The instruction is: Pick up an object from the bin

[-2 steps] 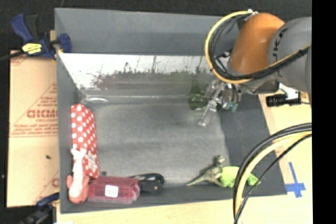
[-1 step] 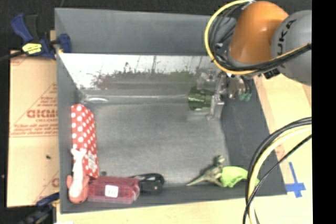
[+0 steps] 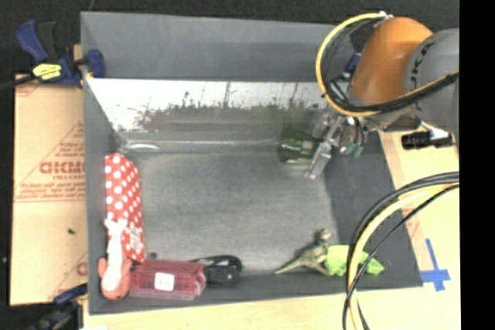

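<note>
Dark green cup [image 3: 294, 147], small and glossy, is what we find nearest the gripper [image 3: 319, 158]. It lies on the floor of the bin [image 3: 209, 50], close under the bin's back wall and towards its right side. We see the gripper just beside the cup, on the side of the bin's right wall. We cannot tell whether the tool is open, closed or gripping the cup. Along the bin's left wall lies a red pouch with white dots [image 3: 124, 201], and in the bin's front left corner a pale pink toy [image 3: 114, 270]. Against the bin's front wall we see a red case [image 3: 166, 280] and a black thing [image 3: 224, 268] just beside it. Near the bin's front right corner lies a lime green thing [image 3: 344, 259] with a grey pointed end.
</note>
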### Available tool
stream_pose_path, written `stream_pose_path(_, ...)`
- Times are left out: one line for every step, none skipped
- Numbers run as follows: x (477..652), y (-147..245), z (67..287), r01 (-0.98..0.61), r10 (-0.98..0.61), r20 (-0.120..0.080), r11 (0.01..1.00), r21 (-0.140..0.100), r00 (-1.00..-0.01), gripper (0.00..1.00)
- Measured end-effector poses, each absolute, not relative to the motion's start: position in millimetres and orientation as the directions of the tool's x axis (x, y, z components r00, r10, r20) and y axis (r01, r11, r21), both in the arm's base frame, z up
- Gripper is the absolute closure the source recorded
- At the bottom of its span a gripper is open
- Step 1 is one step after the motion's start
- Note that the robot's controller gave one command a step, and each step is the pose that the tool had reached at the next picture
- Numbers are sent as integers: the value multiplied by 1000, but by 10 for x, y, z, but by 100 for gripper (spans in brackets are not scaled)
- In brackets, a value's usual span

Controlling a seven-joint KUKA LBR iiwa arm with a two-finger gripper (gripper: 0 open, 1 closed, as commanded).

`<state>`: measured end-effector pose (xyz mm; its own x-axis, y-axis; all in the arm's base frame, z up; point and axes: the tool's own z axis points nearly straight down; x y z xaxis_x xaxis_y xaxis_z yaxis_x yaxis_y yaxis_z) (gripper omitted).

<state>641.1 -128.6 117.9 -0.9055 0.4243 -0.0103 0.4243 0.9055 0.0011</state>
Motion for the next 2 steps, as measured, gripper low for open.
stream_pose_path(6479, -1541, 702, 256, 256, -7, 967, 1, -967, 0)
stream_pose_path(6468, -1350, 695, 520, 520, -6, 854, -2, -854, 100)
